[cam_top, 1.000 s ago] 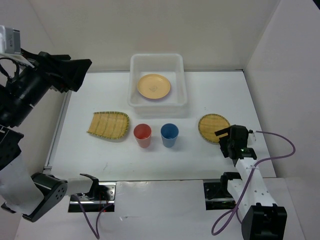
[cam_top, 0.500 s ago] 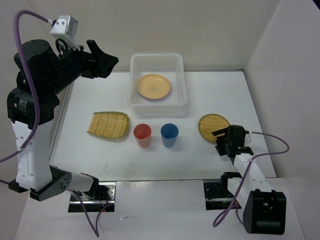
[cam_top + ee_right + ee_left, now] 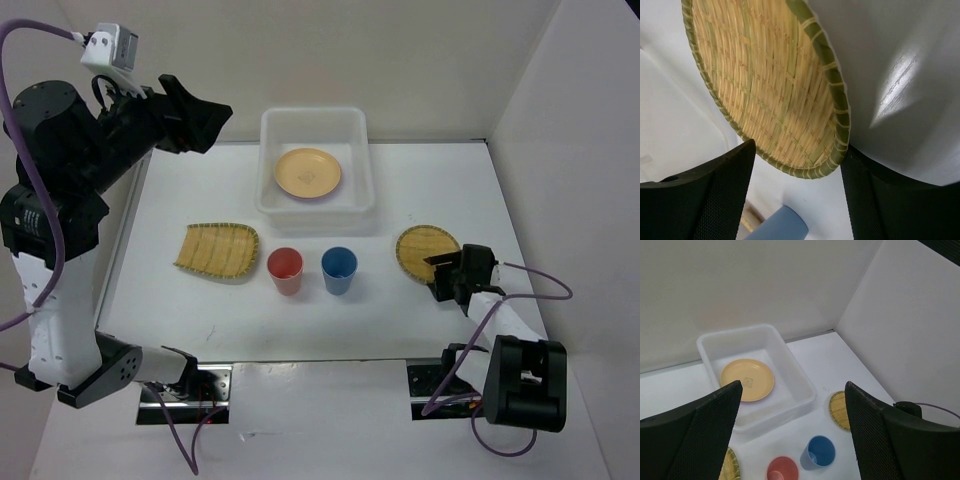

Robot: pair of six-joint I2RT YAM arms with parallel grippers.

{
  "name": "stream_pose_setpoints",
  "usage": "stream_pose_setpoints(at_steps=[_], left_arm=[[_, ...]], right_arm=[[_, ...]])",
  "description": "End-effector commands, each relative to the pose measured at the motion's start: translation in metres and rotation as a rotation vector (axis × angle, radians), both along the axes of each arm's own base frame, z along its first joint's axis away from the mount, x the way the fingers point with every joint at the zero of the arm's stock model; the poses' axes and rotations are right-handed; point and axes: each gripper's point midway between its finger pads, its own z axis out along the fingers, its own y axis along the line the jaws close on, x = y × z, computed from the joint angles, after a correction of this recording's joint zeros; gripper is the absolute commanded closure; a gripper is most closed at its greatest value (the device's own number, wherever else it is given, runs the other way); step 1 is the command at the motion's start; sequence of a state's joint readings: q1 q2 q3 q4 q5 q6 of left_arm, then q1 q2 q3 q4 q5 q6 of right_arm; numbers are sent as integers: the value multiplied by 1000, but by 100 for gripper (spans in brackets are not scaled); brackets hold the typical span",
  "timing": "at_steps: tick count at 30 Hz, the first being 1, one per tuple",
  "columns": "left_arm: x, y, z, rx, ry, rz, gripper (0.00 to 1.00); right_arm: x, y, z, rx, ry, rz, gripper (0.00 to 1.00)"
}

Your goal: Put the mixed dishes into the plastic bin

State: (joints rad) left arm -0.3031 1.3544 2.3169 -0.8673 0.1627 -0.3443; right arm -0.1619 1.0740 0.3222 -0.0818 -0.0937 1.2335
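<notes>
The plastic bin point(image 3: 268, 128) stands at the back middle with an orange-yellow plate point(image 3: 308, 172) lying in it. In front of it, left to right, are a squarish woven tray point(image 3: 217, 249), a red cup point(image 3: 285, 269), a blue cup point(image 3: 339, 268) and a round woven tray point(image 3: 424, 247). My right gripper point(image 3: 445, 272) is low at the round tray's point(image 3: 765, 85) near rim, open, its fingers either side of that rim. High over the back left, my left gripper point(image 3: 200, 120) hangs open and empty, looking down on the bin point(image 3: 805, 390).
White walls close in the table at the back and on the right. The right arm's purple cable point(image 3: 545, 290) loops beside it near the table's right edge. The left arm's tall body point(image 3: 55, 250) stands along the table's left side.
The left arm has shifted a little to the right and still stands high over the back left. The right gripper has slid toward the round tray, and its jaws have narrowed.
</notes>
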Motion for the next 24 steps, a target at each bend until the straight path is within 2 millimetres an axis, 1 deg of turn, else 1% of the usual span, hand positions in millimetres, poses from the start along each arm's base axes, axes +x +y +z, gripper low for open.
stream_pose_setpoints(at_steps=[1,3,4,6,7,9,10,12,13,14,15,16,17,18,19,20,21,23,24], left_arm=[[-4,-1,16,-12,-52,-11,10],[-3,1,16,-12,-51,-2,10],[-5,1,19,-15,-60,-2,10],[-5,1,19,-15,-60,-2,10],[-1,0,17,-12,-52,-2,10],[-1,0,17,-12,-51,-2,10],[-3,0,20,-15,-60,-2,10],[1,-1,17,-4,-56,-1,10],[-1,0,20,-7,-65,-1,10],[2,-1,21,-7,-65,-1,10],[2,-1,18,-4,-56,-1,10],[2,-1,18,-4,-56,-1,10],[1,-2,18,-4,-56,-10,10],[1,-2,18,-4,-56,-11,10],[1,-2,18,-4,-56,-11,10],[1,-2,18,-4,-56,-11,10],[1,-2,18,-4,-56,-11,10],[1,-2,18,-4,-56,-11,10],[1,-2,18,-4,-56,-11,9]], right_arm=[[14,-6,10,22,-58,-41,28],[16,-6,15,40,-86,-63,31],[13,-10,10,46,-77,-92,31],[16,-13,17,68,-124,-128,31],[15,-13,14,76,-123,-136,31],[17,-17,17,74,-136,-149,32],[16,-21,14,74,-126,-165,34],[17,-28,12,81,-126,-175,35],[15,-26,6,96,-108,-159,35],[16,-32,4,108,-106,-176,35],[19,-34,6,98,-125,-156,35],[21,-32,1,118,-109,-136,36],[20,-36,-3,122,-102,-137,36],[26,-38,0,111,-120,-116,36],[28,-33,-5,132,-108,-89,36],[28,-39,-7,142,-108,-105,36],[33,-42,-3,134,-142,-92,38],[38,-41,-3,140,-166,-68,39],[36,-41,-8,134,-152,-59,39]])
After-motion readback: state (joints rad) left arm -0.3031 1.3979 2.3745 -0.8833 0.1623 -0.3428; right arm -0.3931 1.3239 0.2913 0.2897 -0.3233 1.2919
